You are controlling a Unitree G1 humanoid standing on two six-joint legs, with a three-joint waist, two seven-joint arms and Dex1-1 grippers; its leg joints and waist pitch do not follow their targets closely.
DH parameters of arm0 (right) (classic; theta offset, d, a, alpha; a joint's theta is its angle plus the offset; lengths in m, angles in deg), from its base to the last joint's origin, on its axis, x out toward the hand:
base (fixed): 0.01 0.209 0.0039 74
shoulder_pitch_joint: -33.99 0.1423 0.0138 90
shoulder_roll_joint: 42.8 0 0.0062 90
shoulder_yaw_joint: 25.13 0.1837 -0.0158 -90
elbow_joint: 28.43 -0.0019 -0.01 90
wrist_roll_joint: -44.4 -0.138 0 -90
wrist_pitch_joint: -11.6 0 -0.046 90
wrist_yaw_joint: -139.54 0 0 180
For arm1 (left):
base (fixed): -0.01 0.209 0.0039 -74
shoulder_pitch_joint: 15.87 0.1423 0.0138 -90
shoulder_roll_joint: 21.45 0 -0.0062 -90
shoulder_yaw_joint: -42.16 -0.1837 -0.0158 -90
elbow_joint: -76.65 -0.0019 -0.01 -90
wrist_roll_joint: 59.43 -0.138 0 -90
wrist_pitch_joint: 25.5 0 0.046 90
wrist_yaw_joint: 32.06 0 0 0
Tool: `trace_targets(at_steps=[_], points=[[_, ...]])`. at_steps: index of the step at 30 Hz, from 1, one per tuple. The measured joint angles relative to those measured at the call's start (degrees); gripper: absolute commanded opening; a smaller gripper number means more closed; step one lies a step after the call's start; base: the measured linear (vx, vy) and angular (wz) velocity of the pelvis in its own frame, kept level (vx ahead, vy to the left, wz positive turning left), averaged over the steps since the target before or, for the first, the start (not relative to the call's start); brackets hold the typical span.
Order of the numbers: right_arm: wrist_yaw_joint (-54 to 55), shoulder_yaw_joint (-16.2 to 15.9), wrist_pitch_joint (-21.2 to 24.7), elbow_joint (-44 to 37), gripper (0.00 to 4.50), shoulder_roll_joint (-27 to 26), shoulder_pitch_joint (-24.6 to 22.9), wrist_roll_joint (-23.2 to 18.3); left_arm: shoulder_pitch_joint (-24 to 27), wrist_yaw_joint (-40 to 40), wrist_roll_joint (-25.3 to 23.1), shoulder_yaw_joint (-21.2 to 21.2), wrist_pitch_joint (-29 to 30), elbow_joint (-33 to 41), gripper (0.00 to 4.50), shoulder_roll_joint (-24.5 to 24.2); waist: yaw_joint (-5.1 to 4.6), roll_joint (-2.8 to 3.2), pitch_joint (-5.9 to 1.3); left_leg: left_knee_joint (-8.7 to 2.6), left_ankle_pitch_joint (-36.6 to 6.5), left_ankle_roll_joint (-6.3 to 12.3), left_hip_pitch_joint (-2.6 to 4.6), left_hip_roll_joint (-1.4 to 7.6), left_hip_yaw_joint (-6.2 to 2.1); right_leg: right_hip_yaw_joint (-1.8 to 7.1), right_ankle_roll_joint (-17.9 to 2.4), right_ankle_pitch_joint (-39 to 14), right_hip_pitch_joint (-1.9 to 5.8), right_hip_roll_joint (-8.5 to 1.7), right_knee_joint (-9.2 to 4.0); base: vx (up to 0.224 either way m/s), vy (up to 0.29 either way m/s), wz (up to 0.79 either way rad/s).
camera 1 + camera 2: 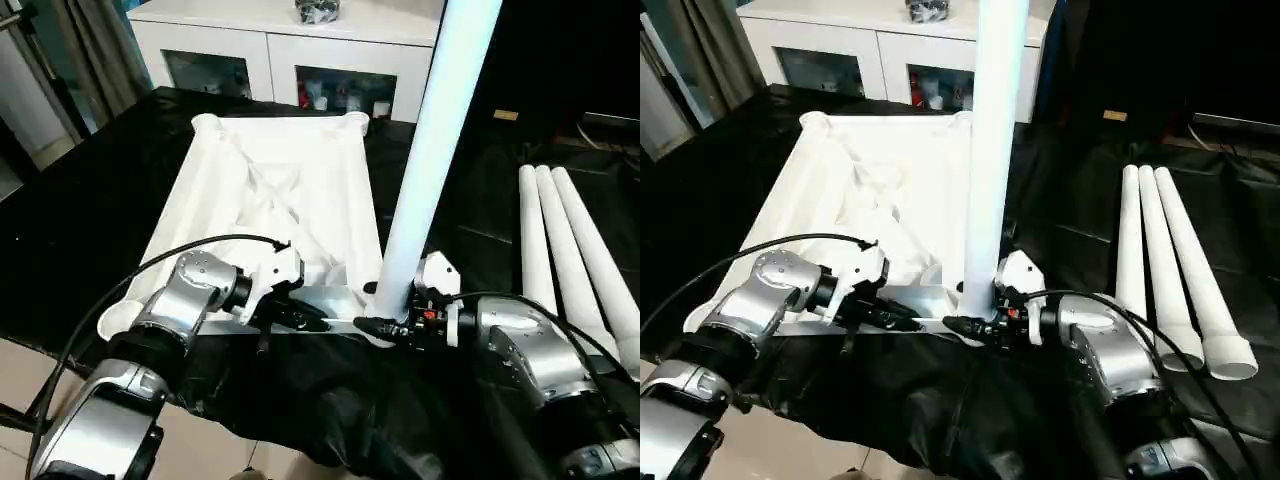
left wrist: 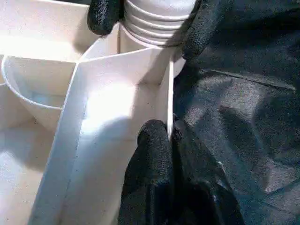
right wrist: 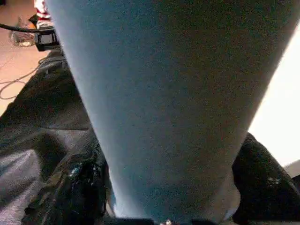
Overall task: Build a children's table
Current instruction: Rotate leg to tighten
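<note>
Right gripper (image 1: pixel 985 322) is clamped on the base of an upright leg (image 1: pixel 992 150), seating it in the tabletop's (image 1: pixel 880 190) near right corner socket. Left gripper (image 2: pixel 169 133) pinches the near edge rib to steady it. Looks like leg one going in; next it probably needs twisting or pushing home. Three spare legs (image 1: pixel 1165 270) lie to the right.

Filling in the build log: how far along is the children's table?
Done: the tabletop lies ribbed side up. In hand: the right tool holds one leg upright at the near corner socket; its threads still show in the left wrist view. The left tool pinches the near rim. Left: three legs lie on the cloth.
</note>
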Motion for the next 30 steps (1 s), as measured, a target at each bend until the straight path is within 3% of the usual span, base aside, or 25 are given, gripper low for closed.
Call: trace_targets(at_steps=[3, 7, 14, 15, 16, 17, 25, 30], points=[[9.11, 2.83, 0.27, 2.18, 2.77, -4.21, 0.28, 0.80, -0.34, 5.84, -0.56, 1.08, 1.92, -0.61, 0.00, 1.32, -0.36, -0.02, -0.02, 0.07, 0.02, -0.02, 0.11, -0.01, -0.01, 0.03, -0.01, 0.01, 0.09, 0.00, 0.07, 0.000, 0.000, 0.00], [26.88, 7.35, -1.35, 8.15, 2.76, -9.25, 3.83, 3.45, -3.42, 17.02, -2.25, 1.59, 4.82, -3.42, 0.00, 6.69, -1.46, -0.09, 0.03, 0.21, 0.03, -0.05, 0.11, -0.03, -0.01, 0.08, 0.00, 0.03, 0.08, -0.02, 0.01, 0.000, 0.000, 0.00], [48.27, 10.12, -3.28, 14.79, 2.75, -15.10, 8.67, 7.31, -5.95, 29.43, -3.85, 2.60, 6.85, -6.29, 0.00, 12.64, -1.79, 0.28, -0.16, -0.03, 0.02, -0.06, 0.10, -0.06, -0.02, 0.04, 0.02, 0.01, 0.09, -0.02, -0.02, 0.000, 0.000, 0.00], [49.10, 10.22, -3.97, 15.46, 2.75, -15.40, 8.95, 7.80, -5.95, 29.83, -3.87, 2.60, 6.85, -6.29, 0.00, 12.77, -1.78, 0.32, -0.17, -0.06, 0.02, -0.06, 0.10, -0.07, -0.02, 0.05, 0.02, 0.01, 0.09, -0.02, -0.04, 0.000, 0.000, 0.00], [49.56, 10.49, -4.86, 16.19, 3.31, -15.72, 9.16, 7.96, -5.95, 30.12, -3.89, 2.60, 6.84, -6.29, 0.00, 12.84, -1.78, 0.35, -0.18, -0.07, 0.02, -0.05, 0.10, -0.07, -0.02, 0.04, 0.03, 0.01, 0.09, -0.02, -0.04, 0.000, 0.000, 0.00], [49.59, 10.61, -5.41, 16.57, 3.45, -15.84, 9.25, 8.01, -5.95, 30.21, -3.92, 2.59, 6.82, -6.29, 0.00, 12.85, -1.78, 0.37, -0.18, -0.06, 0.02, -0.05, 0.10, -0.07, -0.02, 0.04, 0.02, 0.01, 0.09, -0.02, -0.04, 0.000, 0.000, 0.00], [43.68, 9.76, -7.67, 17.44, 3.96, -14.37, 9.22, 7.79, -5.61, 28.17, -3.82, 2.60, 5.62, -5.96, 0.00, 11.80, -1.95, 0.39, -0.13, -0.07, 0.02, -0.04, 0.06, -0.06, -0.02, 0.03, 0.01, 0.01, 0.05, -0.02, -0.04, 0.000, 0.000, 0.00], [27.65, 6.21, -9.12, 15.02, 3.96, -8.50, 6.98, 5.83, -3.36, 18.83, -2.53, 2.20, 4.05, -3.20, 0.00, 7.80, -1.91, 0.41, -0.11, -0.14, 0.01, 0.02, 0.03, -0.02, 0.00, -0.03, 0.00, -0.05, 0.01, 0.00, -0.05, 0.000, 0.000, 0.00]])
